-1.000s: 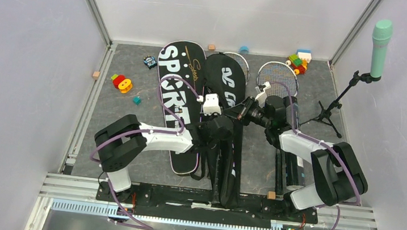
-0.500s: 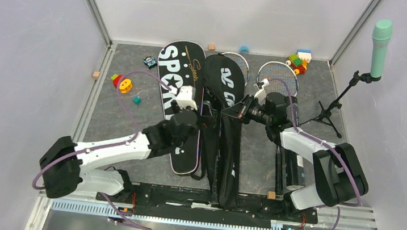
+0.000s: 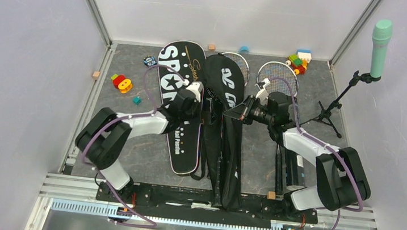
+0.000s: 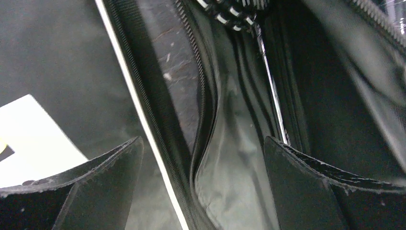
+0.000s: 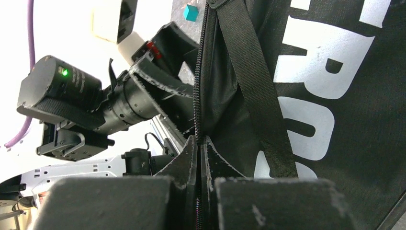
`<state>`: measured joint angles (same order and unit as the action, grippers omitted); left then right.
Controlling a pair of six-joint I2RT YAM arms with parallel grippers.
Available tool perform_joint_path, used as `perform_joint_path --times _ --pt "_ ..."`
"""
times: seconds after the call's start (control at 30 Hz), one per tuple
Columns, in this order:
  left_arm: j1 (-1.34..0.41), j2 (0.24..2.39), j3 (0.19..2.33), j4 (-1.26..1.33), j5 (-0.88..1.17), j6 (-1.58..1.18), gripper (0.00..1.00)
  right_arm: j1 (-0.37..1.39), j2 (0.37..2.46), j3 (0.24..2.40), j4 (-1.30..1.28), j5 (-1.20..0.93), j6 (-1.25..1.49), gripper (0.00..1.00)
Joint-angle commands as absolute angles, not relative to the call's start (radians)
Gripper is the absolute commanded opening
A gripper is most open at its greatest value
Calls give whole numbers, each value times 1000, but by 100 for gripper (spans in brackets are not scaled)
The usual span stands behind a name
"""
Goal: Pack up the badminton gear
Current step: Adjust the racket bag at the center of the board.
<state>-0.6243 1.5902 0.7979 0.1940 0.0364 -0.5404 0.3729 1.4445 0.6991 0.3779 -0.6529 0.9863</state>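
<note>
Two black racket bags lie side by side: the SPORT bag (image 3: 174, 112) and the CROSSWAY bag (image 3: 228, 89). My right gripper (image 3: 234, 113) is shut on the CROSSWAY bag's zipper edge (image 5: 198, 143) and holds the flap lifted. My left gripper (image 3: 200, 103) hangs open over the seam between the bags. Its fingers (image 4: 98, 184) stand on either side of the open zipper and shiny lining (image 4: 230, 163), with nothing held. Two racket heads (image 3: 278, 76) lie at the back beside the bags. A long black tube (image 3: 291, 167) lies under the right arm.
A mint-green microphone (image 3: 381, 39) on a black stand stands at the right. Toy blocks lie at the back right (image 3: 298, 60) and at the left (image 3: 121, 83). Metal rails run along the floor's left and near edges.
The left gripper has opened and drawn left off the CROSSWAY bag, its arm swinging out and back. The right gripper has kept hold of the flap.
</note>
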Motion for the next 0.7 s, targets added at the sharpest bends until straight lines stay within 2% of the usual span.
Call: perform_joint_path --times 0.0,0.07,0.23,0.27,0.3,0.37,0.4,0.43,0.5,0.57,0.67 --pt "-611 1686 909 311 160 -495 100 367 1408 761 421 -690 959 0" --pt "-609 1735 950 298 137 -487 99 365 1408 764 408 -694 946 0" --pt "-612 1804 1004 299 95 -502 86 356 1387 775 371 -689 905 0" --pt "-612 1806 1004 309 100 -505 75 352 1381 777 366 -689 901 0" --pt "-611 1801 1008 303 109 -501 59 349 1377 787 348 -689 886 0" --pt "-611 1768 1018 248 101 -487 20 339 1378 831 277 -687 822 0" --pt "-611 1740 1017 219 91 -480 9 334 1384 873 218 -677 763 0" --pt "-615 1693 1006 193 76 -477 2 328 1396 924 147 -663 694 0" --pt "-631 1584 980 126 24 -469 2 322 1433 1078 -72 -566 487 0" --pt "-669 1458 958 39 -70 -465 2 325 1473 1264 -284 -357 249 0" --pt "-757 1297 932 -92 -192 -478 2 332 1475 1328 -297 5 79 0"
